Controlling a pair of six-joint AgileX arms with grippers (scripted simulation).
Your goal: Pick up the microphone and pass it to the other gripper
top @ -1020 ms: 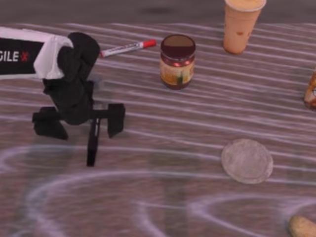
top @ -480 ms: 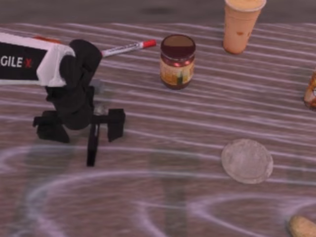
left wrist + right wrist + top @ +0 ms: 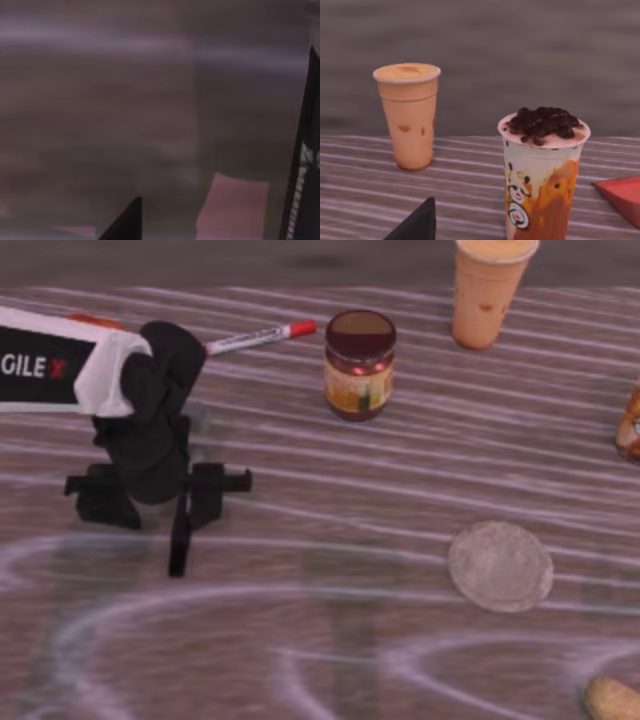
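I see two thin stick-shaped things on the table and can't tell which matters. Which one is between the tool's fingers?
The black microphone, lying between the left tool's fingers. The white marker with a red cap lies apart, farther back beside the jar.

1. The table (image 3: 420, 490) looks like matt brown wood with pale chalky streaks.
2. The microphone (image 3: 180, 540) handle is matt black, perhaps plastic.
3. The jar (image 3: 359, 365) looks like glossy glass with a smooth dark lid.
4. The orange cup (image 3: 409, 115) looks like smooth matt plastic.
5. The round coaster (image 3: 500, 566) looks rough and grey.
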